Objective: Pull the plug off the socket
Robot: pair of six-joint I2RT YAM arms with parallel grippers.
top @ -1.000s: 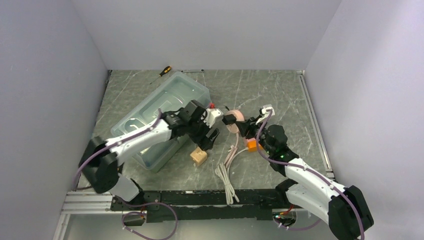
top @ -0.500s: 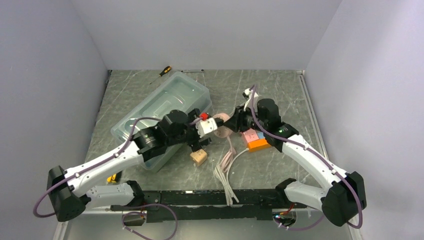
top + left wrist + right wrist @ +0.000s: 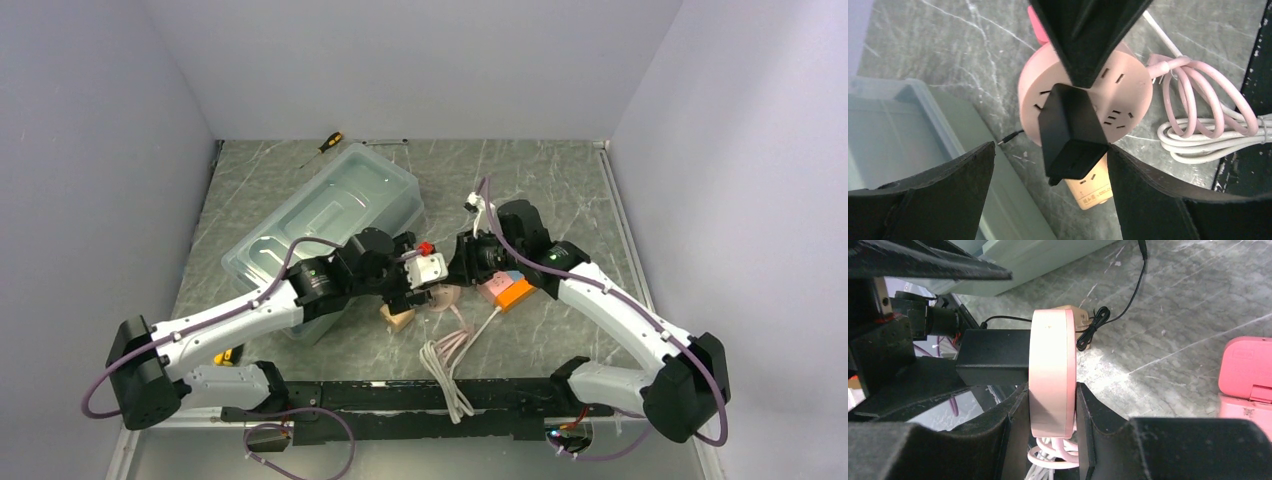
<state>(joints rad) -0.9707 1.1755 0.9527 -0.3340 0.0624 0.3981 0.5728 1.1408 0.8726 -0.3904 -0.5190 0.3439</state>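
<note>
Right hand [image 3: 1050,410] clamps the pink socket [image 3: 1049,355] on edge between 2 fingers. Black plug [image 3: 1070,132] sits in the socket's face, long axis pointing straight out into the wide-open left hand [image 3: 1050,150] straddling it.

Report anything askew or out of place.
The round pink socket is stood on edge, clamped in the right gripper, its black plug jutting sideways into the open left gripper. The clear plastic bin lies skewed across the table.

One pink socket [image 3: 1130,87], one black plug [image 3: 1070,132], one clear bin [image 3: 330,205].
</note>
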